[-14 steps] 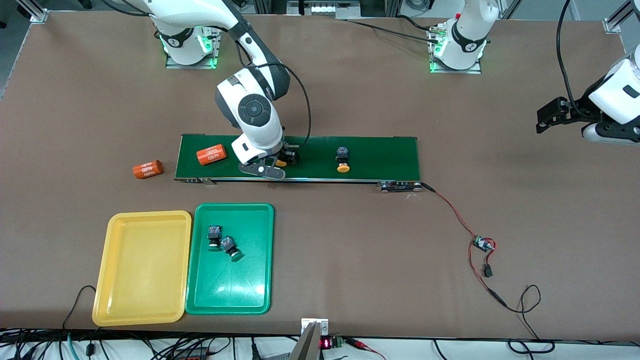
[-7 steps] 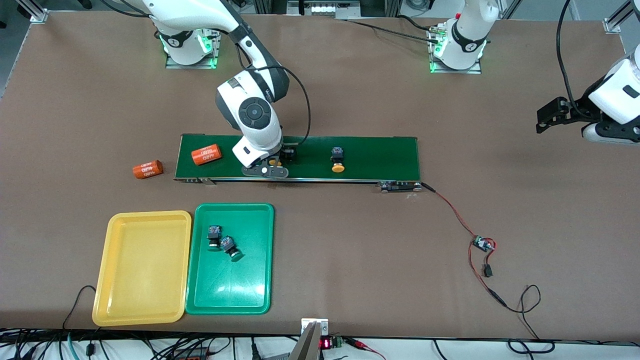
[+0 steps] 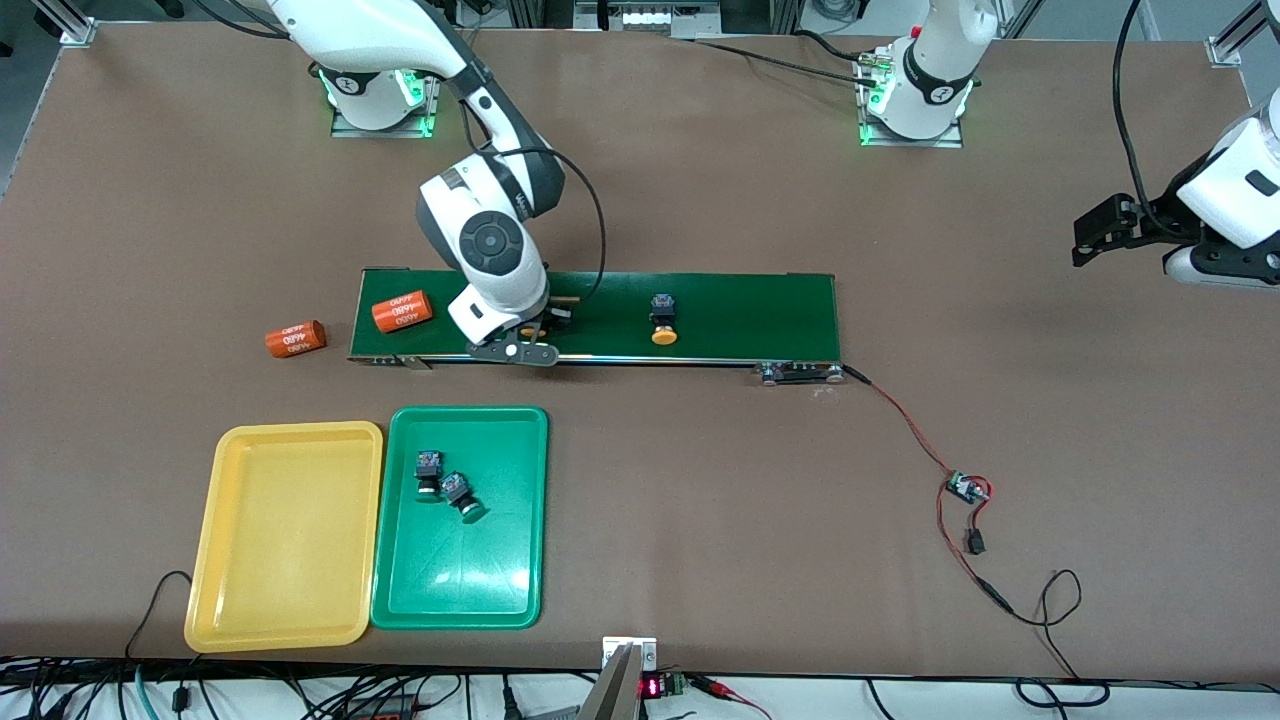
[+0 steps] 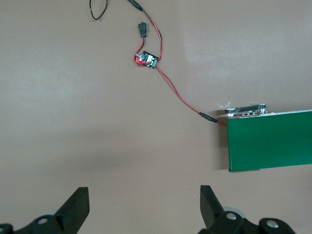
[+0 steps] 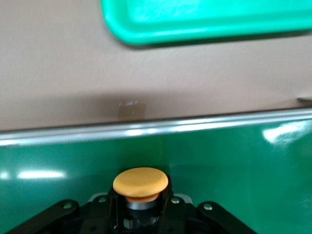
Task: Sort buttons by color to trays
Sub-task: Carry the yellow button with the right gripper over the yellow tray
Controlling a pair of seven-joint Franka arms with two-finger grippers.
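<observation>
Your right gripper [image 3: 537,328] is down on the belt [image 3: 740,315], toward the right arm's end, fingers clamped on a yellow button [image 5: 140,183]. In the right wrist view its cap sticks out between the black fingers [image 5: 105,212], just above the belt surface; in the front view the arm hides most of it.

A second yellow button [image 3: 662,318] lies free on the belt, nearer the middle, cap pointing toward the front camera. One orange cylinder [image 3: 401,310] also sits on the belt, beside your right gripper toward the right arm's end. Another cylinder [image 3: 295,339] lies on the table just off that belt end.

Both trays sit side by side, nearer the front camera than the belt. The green tray [image 3: 500,590] holds both green buttons: one [image 3: 428,470] and the other [image 3: 461,493] touching or nearly so, in the half closer to the belt. The yellow tray [image 3: 240,600] sits next to it, toward the right arm's end.

Your left gripper [image 4: 144,208] waits over bare table off the left arm's end of the belt, fingers spread wide, holding nothing. The left wrist view shows the belt end, a red wire [image 4: 180,97] and a small board [image 4: 146,59] above and to the left of it.
</observation>
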